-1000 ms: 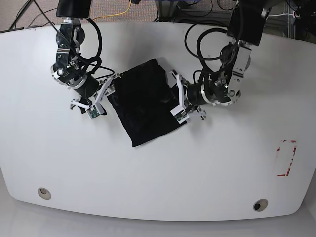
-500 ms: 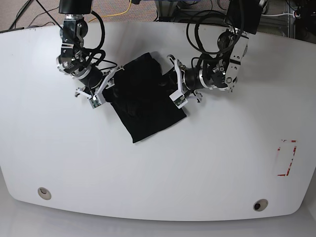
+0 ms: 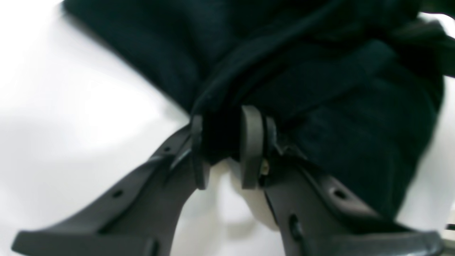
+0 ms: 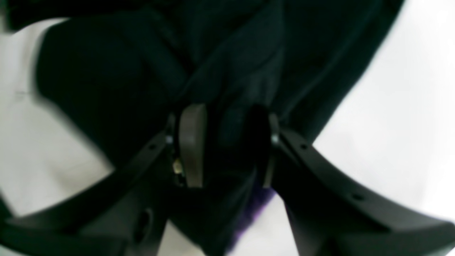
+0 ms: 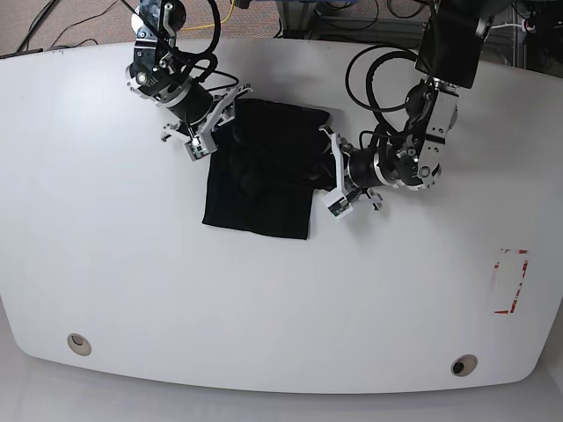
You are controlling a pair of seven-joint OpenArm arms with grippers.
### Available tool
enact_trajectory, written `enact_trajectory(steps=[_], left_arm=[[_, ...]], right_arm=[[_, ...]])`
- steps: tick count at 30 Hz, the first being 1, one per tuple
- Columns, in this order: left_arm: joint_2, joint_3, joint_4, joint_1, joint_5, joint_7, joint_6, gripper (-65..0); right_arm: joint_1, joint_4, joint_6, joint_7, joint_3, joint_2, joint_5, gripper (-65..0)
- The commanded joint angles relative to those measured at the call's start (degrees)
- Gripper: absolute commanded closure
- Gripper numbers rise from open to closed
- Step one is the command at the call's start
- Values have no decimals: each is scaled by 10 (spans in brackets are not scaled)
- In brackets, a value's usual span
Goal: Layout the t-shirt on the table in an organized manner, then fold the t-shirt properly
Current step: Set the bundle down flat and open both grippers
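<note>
Left gripper and right gripper each clamped on black cloth, at opposite sides of the T-shirt; T-shirt bunched between them, lower portion on the table.

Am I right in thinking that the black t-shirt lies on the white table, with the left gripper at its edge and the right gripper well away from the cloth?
Not quite: the right gripper is at the black t-shirt too, its fingers astride the cloth, as the right wrist view shows. The rest stands.
</note>
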Motion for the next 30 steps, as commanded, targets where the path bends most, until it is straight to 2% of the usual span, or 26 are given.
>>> enact_trajectory(steps=[1, 11, 13, 15, 18, 19, 20, 22, 25, 30], left_arm=[[-11, -1, 11, -19, -3, -2, 3, -119], [-12, -1, 78, -27, -3, 1, 3, -119], [-13, -1, 96, -22, -3, 2, 3, -119], [-13, -2, 114, -12, -3, 2, 3, -119], [-13, -8, 138, -2, -3, 3, 3, -119], [-13, -17, 149, 7, -3, 8, 3, -119], [-13, -22, 153, 10, -3, 12, 3, -119], [-13, -47, 171, 22, -3, 30, 3, -119], [-10, -83, 188, 39, -3, 46, 3, -119], [-11, -143, 213, 68, -3, 48, 3, -119]], right_arm=[[-2, 28, 8, -3, 0, 2, 8, -208], [13, 73, 8, -7, 1, 5, 8, -214], [22, 88, 8, -20, 1, 5, 7, -252], [30, 102, 8, -38, 2, 5, 7, -317], [49, 123, 8, -65, 2, 5, 7, -436], [59, 131, 8, -78, 2, 5, 7, -496], [62, 132, 8, -82, 1, 5, 7, -512], [74, 134, 8, -96, 0, 5, 9, -583], [92, 132, 8, -110, 0, 5, 13, -628], [112, 110, 8, -124, -12, 2, 15, -639]])
